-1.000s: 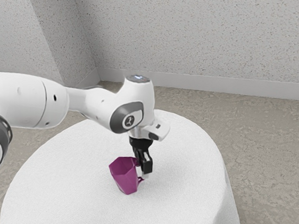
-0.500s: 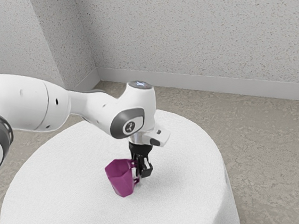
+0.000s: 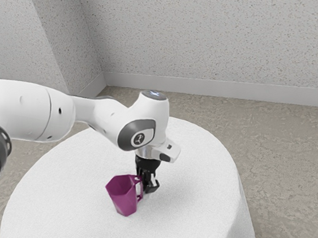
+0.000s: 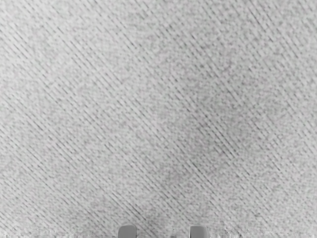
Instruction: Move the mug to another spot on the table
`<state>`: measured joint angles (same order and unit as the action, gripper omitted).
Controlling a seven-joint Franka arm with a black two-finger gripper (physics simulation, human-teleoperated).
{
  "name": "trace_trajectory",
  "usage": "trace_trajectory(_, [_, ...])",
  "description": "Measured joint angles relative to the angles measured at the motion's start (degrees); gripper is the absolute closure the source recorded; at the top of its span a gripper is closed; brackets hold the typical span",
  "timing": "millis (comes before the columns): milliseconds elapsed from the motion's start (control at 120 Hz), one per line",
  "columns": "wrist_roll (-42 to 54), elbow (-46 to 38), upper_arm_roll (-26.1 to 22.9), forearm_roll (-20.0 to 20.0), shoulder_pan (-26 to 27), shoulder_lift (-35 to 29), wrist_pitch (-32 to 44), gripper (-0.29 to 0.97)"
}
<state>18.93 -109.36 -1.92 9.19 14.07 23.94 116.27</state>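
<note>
The magenta mug [image 3: 121, 195] is near the middle of the round white table [image 3: 56, 221], a little toward the front edge, and the black gripper [image 3: 149, 186] comes down on it from above, on the side toward the exterior view's right. The two fingers look closed on the handle [image 3: 137, 185], one on each side of it. I think this grip was chosen because the handle is thin enough to fit between the fingers, while the body of the mug is wide. The mug is slightly tilted, with its mouth up and leaning a bit away from the gripper. This fits a mug that hangs from one side only, but I cannot tell whether its bottom touches the cloth or is just above it. The white arm [image 3: 90, 117] reaches in from the exterior view's left and bends its wrist downward, so the hand is almost vertical over the table, which keeps the mug low. In the wrist view two grey fingertips [image 4: 128, 231] show in front of the table's textured white cover [image 4: 158, 99]. By my count there is one mug, one table, one arm and one gripper with two fingers. The task seems to be in the carrying step, with the release not yet done.
</note>
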Motion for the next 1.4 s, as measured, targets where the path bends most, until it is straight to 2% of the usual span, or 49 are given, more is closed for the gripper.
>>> trace_trajectory(192, [-0.88,0.77,0.06,0.89,0.0,-0.1,-4.27,0.75])
trace_trajectory(433, [-1.39,7.39,0.53,2.85,-1.18,1.04,-8.02,0.75])
trace_trajectory(633, [-1.53,13.15,0.83,2.74,-3.99,4.87,-8.95,0.74])
trace_trajectory(783, [-1.58,15.7,0.81,2.75,-6.98,7.24,-9.12,0.75])
trace_trajectory(992, [-1.6,17.98,0.76,2.69,-8.57,10.84,-8.13,0.74])
trace_trajectory(1058, [-1.36,18.58,0.75,2.52,-8.87,11.87,-7.66,0.67])
trace_trajectory(1233, [-0.6,18.77,0.73,0.82,-8.87,12.26,-6.79,0.31])
trace_trajectory(1400, [-0.07,17.48,0.86,-0.62,-8.42,8.95,-6.38,0.14])
